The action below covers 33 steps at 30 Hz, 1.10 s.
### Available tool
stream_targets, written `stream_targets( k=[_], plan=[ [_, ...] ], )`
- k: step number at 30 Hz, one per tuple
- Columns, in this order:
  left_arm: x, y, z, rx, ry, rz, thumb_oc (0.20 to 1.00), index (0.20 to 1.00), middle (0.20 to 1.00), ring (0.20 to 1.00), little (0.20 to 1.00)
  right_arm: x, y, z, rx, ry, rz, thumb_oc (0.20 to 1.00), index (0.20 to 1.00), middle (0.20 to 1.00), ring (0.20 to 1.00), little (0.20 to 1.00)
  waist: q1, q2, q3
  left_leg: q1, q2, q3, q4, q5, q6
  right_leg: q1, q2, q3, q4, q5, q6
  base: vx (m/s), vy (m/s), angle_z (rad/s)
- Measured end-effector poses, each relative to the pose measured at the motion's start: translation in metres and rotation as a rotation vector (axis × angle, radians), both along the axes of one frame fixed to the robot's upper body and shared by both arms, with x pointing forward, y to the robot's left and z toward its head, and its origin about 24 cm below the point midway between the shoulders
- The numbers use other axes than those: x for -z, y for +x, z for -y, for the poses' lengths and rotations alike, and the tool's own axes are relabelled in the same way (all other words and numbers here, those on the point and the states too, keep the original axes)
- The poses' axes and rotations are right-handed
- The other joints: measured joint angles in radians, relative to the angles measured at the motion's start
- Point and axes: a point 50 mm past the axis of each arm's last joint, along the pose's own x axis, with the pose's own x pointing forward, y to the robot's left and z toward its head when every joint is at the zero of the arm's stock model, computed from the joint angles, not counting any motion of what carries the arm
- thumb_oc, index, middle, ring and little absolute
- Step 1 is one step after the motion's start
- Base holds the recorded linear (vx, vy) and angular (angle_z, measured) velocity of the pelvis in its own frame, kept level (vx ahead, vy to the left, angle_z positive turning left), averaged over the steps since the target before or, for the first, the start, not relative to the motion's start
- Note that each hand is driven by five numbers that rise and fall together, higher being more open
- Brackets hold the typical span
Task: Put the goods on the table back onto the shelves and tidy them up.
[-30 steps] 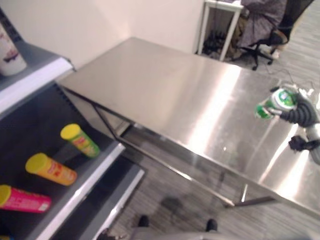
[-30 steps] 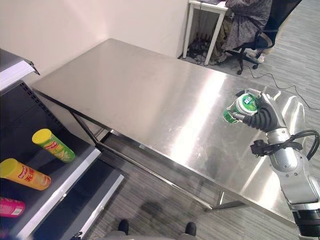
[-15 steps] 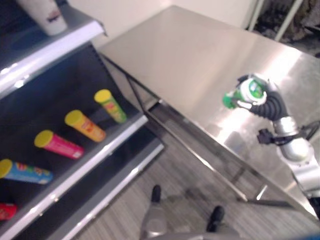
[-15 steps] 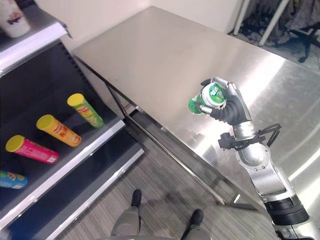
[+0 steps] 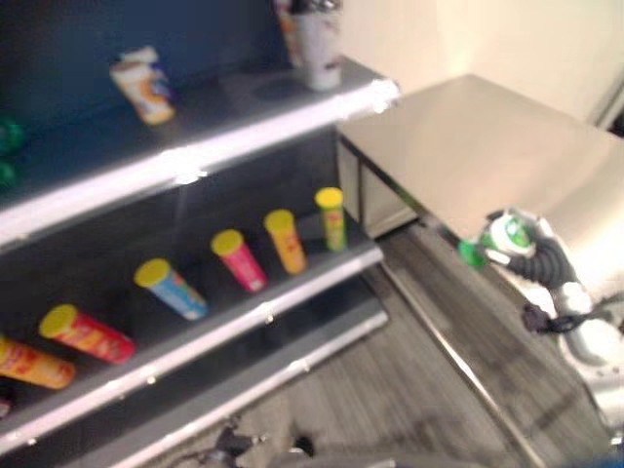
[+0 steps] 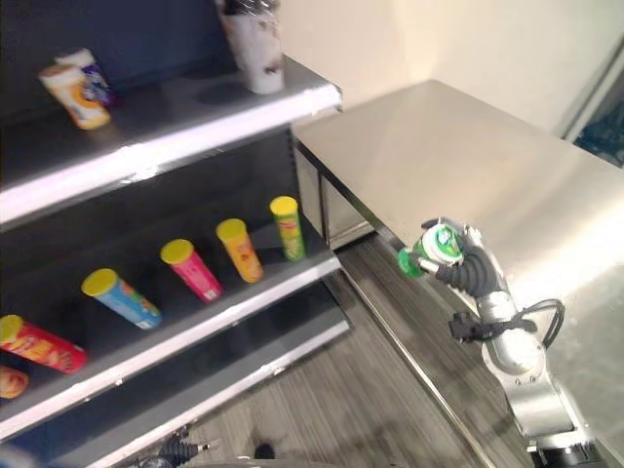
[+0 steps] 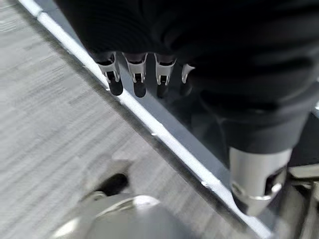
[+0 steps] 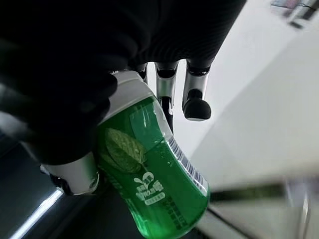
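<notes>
Fingers of the right robot hand (image 6: 471, 269) curl round a green bottle (image 6: 426, 251) (left robot hand (image 7: 149, 74) hangs relaxed) beside the tabletop (image 6: 487, 185).

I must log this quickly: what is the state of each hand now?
Left hand: open, holding nothing.
Right hand: shut on the green bottle.

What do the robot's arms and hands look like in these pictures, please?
The right arm is smooth silver-grey metal with a dark band low down. Each hand, right hand and left hand, wears a dark ribbed cover, from which silver fingers with dark tips emerge.
</notes>
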Motion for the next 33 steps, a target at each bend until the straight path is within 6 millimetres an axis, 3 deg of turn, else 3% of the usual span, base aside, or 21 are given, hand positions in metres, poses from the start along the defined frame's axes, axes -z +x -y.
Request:
stream_targets(
  k=[1, 4, 5, 6, 7, 8, 9, 10, 11, 14, 18, 22, 24, 26, 29, 33],
  plan=[
    [0.000, 0.000, -0.004, -0.024, 0.011, -0.009, 1.000, 1.000, 1.000, 1.000, 1.000, 0.004, 0.001, 0.000, 0.008, 0.013, -0.012, 0.200, 0.200, 0.200, 0.200, 0.200, -0.005, -0.008, 0.031, -0.006, 0.003, -0.027, -0.008, 0.000, 0.021, -0.027, 0.073, 0.044, -0.068, -0.031, -0.032, -0.36, 0.092, 0.35],
    [0.003, -0.002, -0.004, -0.186, -0.011, -0.013, 1.000, 1.000, 1.000, 1.000, 1.000, 0.018, -0.008, 0.006, 0.058, 0.035, -0.071, 0.200, 0.200, 0.200, 0.200, 0.200, -0.035, -0.012, 0.061, -0.024, 0.004, -0.132, -0.008, 0.013, 0.040, -0.049, 0.262, 0.348, -0.229, -0.055, -0.037, -0.08, 0.170, 1.18],
    [0.005, -0.006, -0.002, -0.231, -0.025, -0.037, 1.000, 1.000, 1.000, 1.000, 1.000, 0.022, -0.016, 0.017, 0.125, 0.052, -0.084, 0.200, 0.200, 0.200, 0.200, 0.200, -0.071, -0.009, 0.069, -0.036, -0.001, -0.247, 0.009, 0.015, 0.041, -0.015, 0.362, 0.594, -0.309, -0.070, -0.052, 0.00, 0.168, 1.97],
    [0.006, -0.011, -0.002, -0.238, -0.026, -0.053, 1.000, 1.000, 1.000, 1.000, 1.000, 0.023, -0.019, 0.021, 0.160, 0.067, -0.081, 0.200, 0.200, 0.200, 0.200, 0.200, -0.082, -0.022, 0.073, -0.027, -0.011, -0.279, -0.009, 0.020, 0.047, 0.003, 0.383, 0.628, -0.332, -0.071, -0.062, 0.00, 0.138, 2.32],
    [0.006, -0.021, -0.007, -0.264, -0.016, -0.073, 1.000, 1.000, 1.000, 1.000, 1.000, 0.020, -0.020, 0.025, 0.183, 0.075, -0.059, 0.200, 0.200, 0.200, 0.200, 0.200, -0.082, -0.057, 0.076, -0.008, -0.037, -0.337, -0.031, 0.029, 0.045, 0.021, 0.398, 0.661, -0.332, -0.065, -0.097, 0.02, 0.104, 1.90],
    [0.006, -0.024, -0.008, -0.267, -0.012, -0.088, 1.000, 1.000, 1.000, 1.000, 1.000, 0.018, -0.022, 0.030, 0.213, 0.078, -0.046, 0.200, 0.200, 0.200, 0.200, 0.200, -0.094, -0.073, 0.074, 0.008, -0.048, -0.361, -0.029, 0.022, 0.036, 0.035, 0.394, 0.662, -0.314, -0.068, -0.106, 0.02, 0.066, 1.42],
    [0.007, -0.027, -0.006, -0.269, -0.019, -0.094, 1.000, 1.000, 1.000, 1.000, 1.000, 0.013, -0.019, 0.032, 0.218, 0.074, -0.026, 0.200, 0.200, 0.200, 0.200, 0.200, -0.080, -0.082, 0.077, 0.008, -0.057, -0.339, -0.001, 0.019, 0.032, 0.034, 0.382, 0.650, -0.297, -0.065, -0.111, 0.04, 0.062, 0.82],
    [0.009, -0.040, 0.000, -0.276, -0.036, -0.132, 1.000, 1.000, 1.000, 1.000, 1.000, -0.002, -0.012, 0.030, 0.189, 0.054, 0.033, 0.200, 0.200, 0.200, 0.200, 0.200, -0.070, -0.054, 0.079, 0.015, -0.066, -0.305, 0.056, -0.024, 0.016, 0.036, 0.383, 0.650, -0.289, -0.065, -0.109, 0.04, 0.033, 0.16],
    [0.010, -0.047, 0.003, -0.281, -0.045, -0.160, 1.000, 1.000, 1.000, 1.000, 1.000, -0.010, -0.009, 0.026, 0.167, 0.052, 0.068, 0.200, 0.200, 0.200, 0.200, 0.200, -0.071, -0.043, 0.083, 0.034, -0.061, -0.299, 0.027, -0.036, 0.004, 0.034, 0.394, 0.643, -0.280, -0.061, -0.100, 0.06, 0.048, -0.02],
    [0.010, -0.061, 0.001, -0.288, -0.045, -0.198, 1.000, 1.000, 1.000, 1.000, 1.000, -0.012, -0.009, 0.019, 0.114, 0.049, 0.080, 0.200, 0.200, 0.200, 0.200, 0.200, -0.079, -0.041, 0.080, 0.075, -0.041, -0.297, -0.024, -0.015, 0.008, 0.030, 0.408, 0.642, -0.233, -0.086, -0.078, 0.08, 0.026, -0.04],
    [0.006, -0.048, -0.012, -0.152, 0.000, -0.175, 1.000, 1.000, 1.000, 1.000, 1.000, -0.015, -0.010, 0.014, 0.081, 0.049, 0.089, 0.200, 0.200, 0.200, 0.200, 0.200, -0.103, -0.059, 0.079, 0.072, -0.013, -0.311, -0.024, -0.025, -0.009, 0.030, 0.436, 0.631, -0.224, -0.114, -0.100, 0.17, -0.025, 0.06],
    [0.004, -0.031, -0.013, -0.103, 0.011, -0.127, 1.000, 1.000, 1.000, 1.000, 1.000, -0.035, -0.014, -0.002, -0.026, 0.065, 0.167, 0.200, 0.200, 0.200, 0.200, 0.200, -0.114, -0.032, 0.062, 0.089, 0.015, -0.305, -0.024, -0.030, -0.028, 0.067, 0.467, 0.631, -0.259, -0.103, -0.131, 0.15, -0.019, -0.07],
    [0.004, -0.026, -0.013, -0.089, 0.013, -0.115, 1.000, 1.000, 1.000, 1.000, 1.000, -0.052, -0.013, -0.014, -0.103, 0.047, 0.232, 0.200, 0.200, 0.200, 0.200, 0.200, -0.115, -0.024, 0.053, 0.088, 0.022, -0.300, -0.020, -0.030, -0.029, 0.080, 0.475, 0.630, -0.287, -0.097, -0.139, 0.05, 0.010, -0.07],
    [0.002, -0.015, -0.015, -0.039, 0.024, -0.088, 1.000, 1.000, 1.000, 1.000, 1.000, -0.077, -0.010, -0.033, -0.239, 0.038, 0.336, 0.200, 0.200, 0.200, 0.200, 0.200, -0.115, -0.035, 0.047, 0.032, 0.017, -0.276, 0.078, -0.048, -0.057, 0.082, 0.469, 0.630, -0.309, -0.083, -0.155, 0.01, 0.057, -0.03],
    [0.000, -0.003, -0.014, -0.004, 0.036, -0.059, 1.000, 1.000, 1.000, 1.000, 1.000, -0.102, -0.008, -0.043, -0.337, -0.025, 0.428, 0.200, 0.200, 0.200, 0.200, 0.200, -0.103, -0.040, 0.042, -0.005, 0.015, -0.248, 0.136, -0.047, -0.062, 0.086, 0.463, 0.626, -0.329, -0.068, -0.168, 0.05, 0.107, 0.09],
    [0.000, 0.000, -0.013, -0.004, 0.042, -0.052, 1.000, 1.000, 1.000, 1.000, 1.000, -0.133, -0.006, -0.052, -0.393, -0.060, 0.571, 0.200, 0.200, 0.200, 0.200, 0.200, -0.096, -0.027, 0.037, -0.022, 0.043, -0.241, 0.108, -0.055, -0.073, 0.064, 0.478, 0.629, -0.334, -0.059, -0.176, 0.07, 0.188, 0.00]
  ],
)
